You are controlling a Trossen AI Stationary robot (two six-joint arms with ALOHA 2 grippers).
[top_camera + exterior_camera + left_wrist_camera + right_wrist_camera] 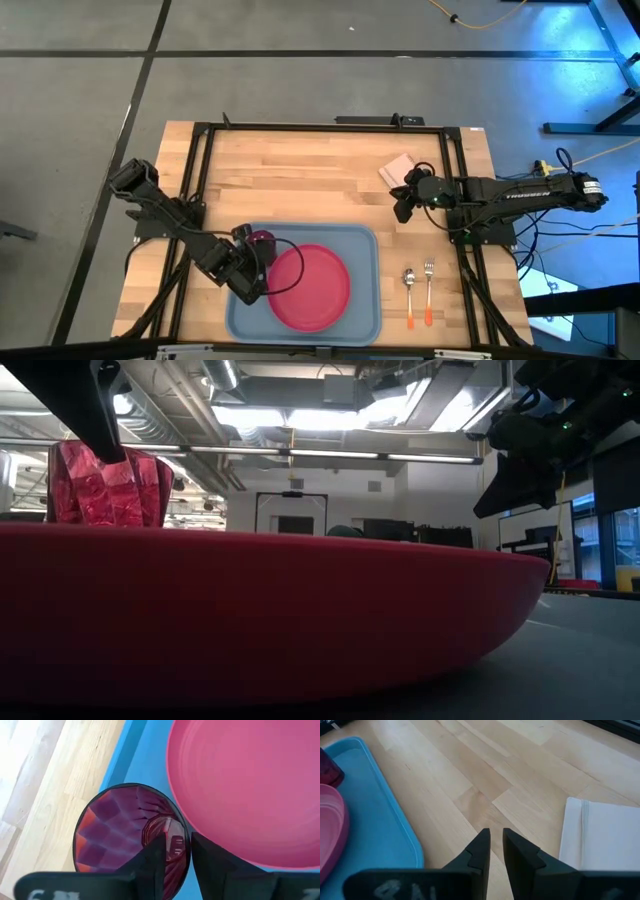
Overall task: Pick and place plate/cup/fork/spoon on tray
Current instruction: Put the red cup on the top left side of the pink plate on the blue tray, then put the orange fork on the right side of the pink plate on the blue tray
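Observation:
The pink-red plate [312, 288] lies in the light blue tray [360, 240]. The dark red cup [262, 239] is at the tray's far left corner, beside the plate, upright with its mouth up; my left gripper [256, 252] is shut on it. The cup also shows in the left wrist view [115, 835] and in the low view [105, 485]. The spoon [409, 295] and the fork [428, 290] lie side by side on the wood right of the tray. My right gripper [496, 842] hovers shut and empty over the bare wood between the tray and a white napkin. My left gripper holds the cup by its rim and wall on the side next to the plate [186, 840]. One finger [156, 857] is inside the cup and the other [212, 865] outside it. The fingers come slanting down from the table's near left. The cup is upright; whether it stands on the tray I cannot tell.
A white folded napkin [397, 168] lies on the wood at the far right, close to my right gripper; it also shows in the right wrist view [600, 840]. A black frame [300, 128] runs round the table's edges. Bare wood lies beyond the tray.

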